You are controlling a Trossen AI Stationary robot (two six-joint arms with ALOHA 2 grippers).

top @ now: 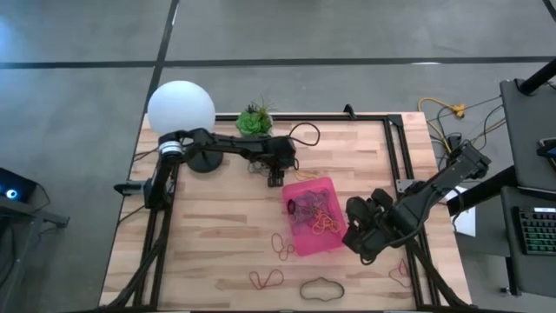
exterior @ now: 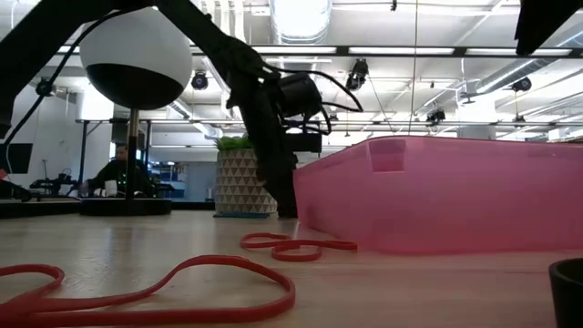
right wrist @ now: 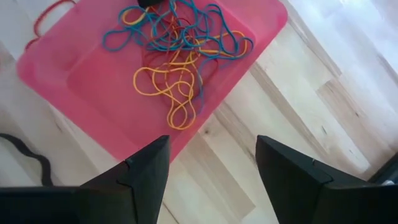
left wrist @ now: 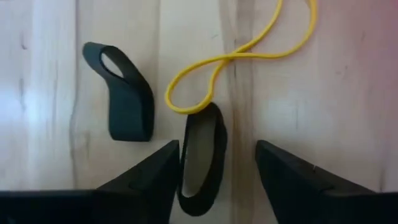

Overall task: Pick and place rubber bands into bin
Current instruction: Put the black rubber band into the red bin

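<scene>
At the counter's (top: 217, 235) far left corner stands a white globe lamp (top: 181, 108), with a small potted plant (top: 254, 119) just to its right along the far edge. The left arm reaches from near the lamp toward the middle, its end effector (left wrist: 217, 163) low over the wood just beyond the bin's (top: 326, 246) far-left corner. Its fingers stand apart, holding nothing; between them lies a wide black band (left wrist: 200, 155), with a second black band (left wrist: 124, 93) beside it and a thin yellow band (left wrist: 239, 59) looped just past the first.

Near the counter's middle sits the pink bin, tilted a little against the counter's edges. Inside it lies a tangle of bands (right wrist: 177, 56), blue, yellow and red, bunched toward one half. On the wood to the bin's left lie red bands (top: 282, 246), touching the bin's near-left corner or just beside it. Nearer the front edge lie another red band (top: 267, 279) and, to its right, a large black band (top: 322, 288).

The right end effector (right wrist: 211, 168) hovers just right of the bin's near-right corner, above bare wood, fingers spread wide and empty. A further red band (top: 400, 275) lies on the counter beside that arm.
</scene>
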